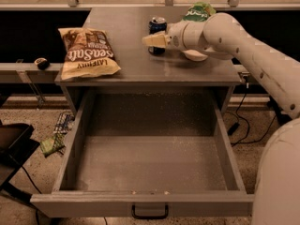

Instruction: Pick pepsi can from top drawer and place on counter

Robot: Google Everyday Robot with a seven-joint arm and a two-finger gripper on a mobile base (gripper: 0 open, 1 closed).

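The pepsi can [157,26], dark blue with a silver top, stands upright on the grey counter [136,69] near its middle. My gripper [154,39] is at the can, reaching in from the right and covering the can's lower front. The white arm [243,46] stretches away to the right. The top drawer [150,203] is pulled fully out below the counter. Its inside shows nothing in it, and a small dark handle [150,213] sits on its front panel.
A brown chips bag [88,53] lies on the counter's left. A green bag [199,11] sits at the back right, and a white bowl [194,56] is just under my arm. Clutter [54,142] lies on the speckled floor at the left.
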